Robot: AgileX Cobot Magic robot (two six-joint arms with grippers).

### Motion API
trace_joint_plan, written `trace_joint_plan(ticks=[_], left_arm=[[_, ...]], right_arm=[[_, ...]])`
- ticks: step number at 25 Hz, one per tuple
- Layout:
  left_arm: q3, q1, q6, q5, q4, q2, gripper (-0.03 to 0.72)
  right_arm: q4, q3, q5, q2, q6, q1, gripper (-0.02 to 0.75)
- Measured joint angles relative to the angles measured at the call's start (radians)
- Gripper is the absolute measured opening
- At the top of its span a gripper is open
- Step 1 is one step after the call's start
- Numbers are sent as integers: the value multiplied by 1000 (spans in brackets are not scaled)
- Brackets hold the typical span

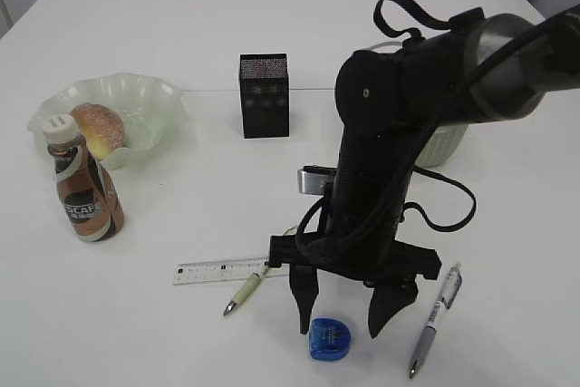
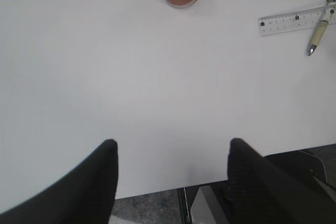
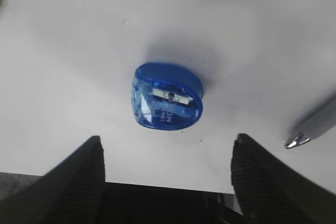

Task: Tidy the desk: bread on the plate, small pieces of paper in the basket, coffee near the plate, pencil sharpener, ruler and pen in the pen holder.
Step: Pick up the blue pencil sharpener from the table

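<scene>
The pen holder [image 1: 264, 95] stands mid-table. Left of it the plate [image 1: 145, 97] holds the bread [image 1: 98, 127], with the coffee bottle [image 1: 83, 189] just before the plate. Well before the pen holder lie the ruler [image 1: 217, 272], two pens [image 1: 245, 294] [image 1: 436, 319] and the pencil sharpener [image 1: 328, 339].

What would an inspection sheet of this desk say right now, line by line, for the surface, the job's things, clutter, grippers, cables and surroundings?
Surface: white table, bare in the middle.
Job's things: bread lies on the plate; coffee bottle upright beside the plate; ruler with the green pen across its end; grey pen to the right; blue pencil sharpener on the table; black pen holder upright; white basket mostly hidden by the arm.
Clutter: no paper pieces seen.
Grippers: right gripper open, just above the sharpener; left gripper open at the table edge, holding nothing.
Cables: black loops on the right arm.
Surroundings: grey floor and black things with a cable past the table's near edge.
</scene>
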Motion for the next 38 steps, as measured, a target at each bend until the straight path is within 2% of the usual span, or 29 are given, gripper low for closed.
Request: trace_joint_plan(ticks=[26, 38], left_arm=[[0, 0, 0, 0, 0, 0, 476], [0, 0, 0, 0, 0, 0, 476]], right_arm=[[0, 0, -62, 19, -17, 0, 549], [-24, 0, -106, 19, -19, 26, 548]])
